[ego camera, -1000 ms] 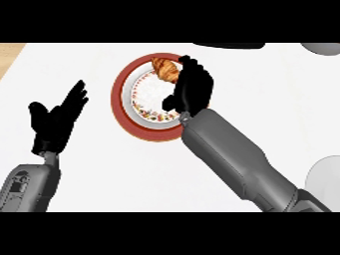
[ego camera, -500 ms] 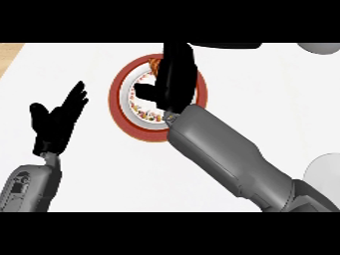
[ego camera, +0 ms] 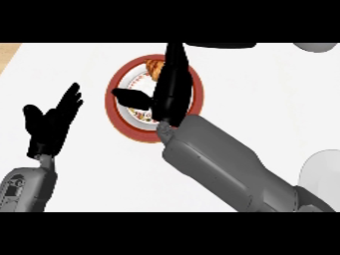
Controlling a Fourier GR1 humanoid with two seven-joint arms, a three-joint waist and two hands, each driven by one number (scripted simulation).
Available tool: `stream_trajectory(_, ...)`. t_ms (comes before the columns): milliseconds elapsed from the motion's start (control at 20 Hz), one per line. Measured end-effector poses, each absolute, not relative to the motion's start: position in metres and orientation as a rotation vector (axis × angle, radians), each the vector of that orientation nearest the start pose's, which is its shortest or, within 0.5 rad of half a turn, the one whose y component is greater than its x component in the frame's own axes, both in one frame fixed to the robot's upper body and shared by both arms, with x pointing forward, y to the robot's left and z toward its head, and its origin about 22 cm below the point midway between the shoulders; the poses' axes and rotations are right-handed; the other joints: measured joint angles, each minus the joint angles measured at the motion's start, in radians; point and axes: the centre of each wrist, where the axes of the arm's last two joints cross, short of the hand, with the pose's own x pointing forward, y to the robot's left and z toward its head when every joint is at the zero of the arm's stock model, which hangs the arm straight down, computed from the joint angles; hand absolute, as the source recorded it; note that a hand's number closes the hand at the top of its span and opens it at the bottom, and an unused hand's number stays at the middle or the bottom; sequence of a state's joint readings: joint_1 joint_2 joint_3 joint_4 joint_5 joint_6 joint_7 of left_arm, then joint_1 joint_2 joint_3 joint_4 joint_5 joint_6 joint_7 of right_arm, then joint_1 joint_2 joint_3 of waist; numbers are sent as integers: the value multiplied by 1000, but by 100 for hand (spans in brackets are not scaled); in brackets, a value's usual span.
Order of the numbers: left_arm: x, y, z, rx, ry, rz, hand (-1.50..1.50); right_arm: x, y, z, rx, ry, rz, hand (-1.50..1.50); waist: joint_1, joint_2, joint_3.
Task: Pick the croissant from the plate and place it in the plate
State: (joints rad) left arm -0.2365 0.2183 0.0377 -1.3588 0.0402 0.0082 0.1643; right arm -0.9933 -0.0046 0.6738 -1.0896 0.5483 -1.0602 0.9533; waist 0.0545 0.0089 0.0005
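The croissant (ego camera: 155, 67), likely light and flaky, lies at the red-rimmed plate's (ego camera: 121, 122) far edge; sides should be pinched gently; the right hand (ego camera: 169, 87) is spread above it, nothing held; the left hand (ego camera: 51, 122) rests open

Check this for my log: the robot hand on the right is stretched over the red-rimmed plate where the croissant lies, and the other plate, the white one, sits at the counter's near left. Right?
One detail is off. In the head view the white plate sits at the counter's near right, not near left. The rest holds: the right robot hand is stretched over the red-rimmed plate, where the croissant lies.
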Motion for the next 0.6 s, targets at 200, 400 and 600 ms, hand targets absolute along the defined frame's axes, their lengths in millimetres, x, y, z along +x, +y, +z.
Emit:
stream_trajectory(200,290,278,19,147,-1416,-112,0,323,16,112,-541,-1720,11,-150,-14,-2,0)
stream_trajectory(400,288,284,22,157,-1412,-99,0,318,11,100,-510,-1734,-15,-150,-29,-4,0)
stream_trajectory(600,282,287,18,163,-1410,-90,0,316,4,92,-509,-1734,-28,-150,-40,-7,0)
